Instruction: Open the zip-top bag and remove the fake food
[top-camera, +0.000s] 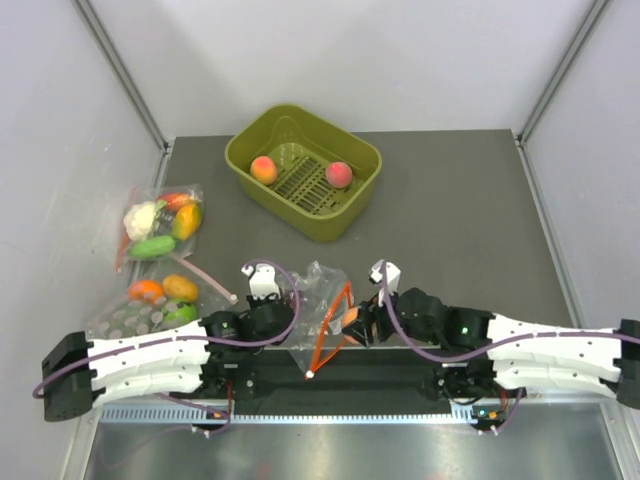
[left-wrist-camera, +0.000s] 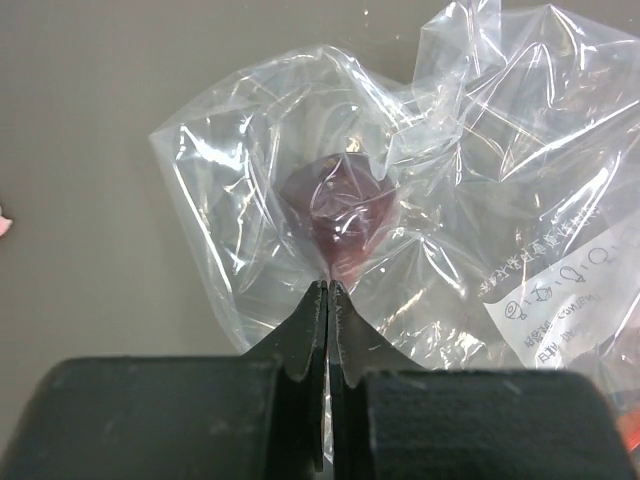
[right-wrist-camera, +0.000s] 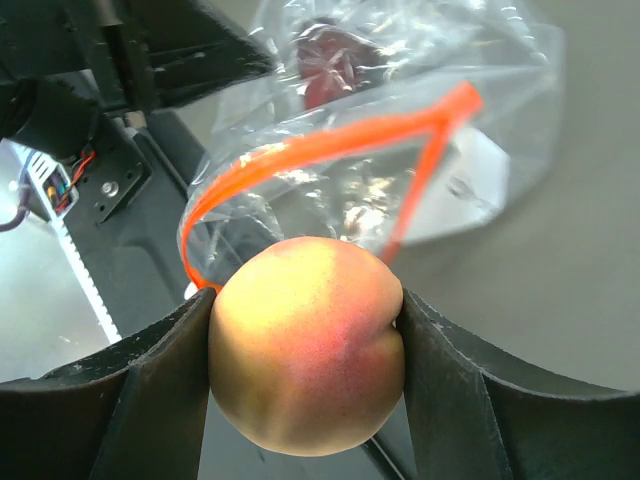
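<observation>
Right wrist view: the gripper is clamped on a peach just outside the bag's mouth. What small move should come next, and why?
Probably lift the right gripper away from the zip-top bag toward the green basket. Its peach looks outside the orange zip strip, the left gripper pins the bag, and two peaches already lie in the basket.
</observation>
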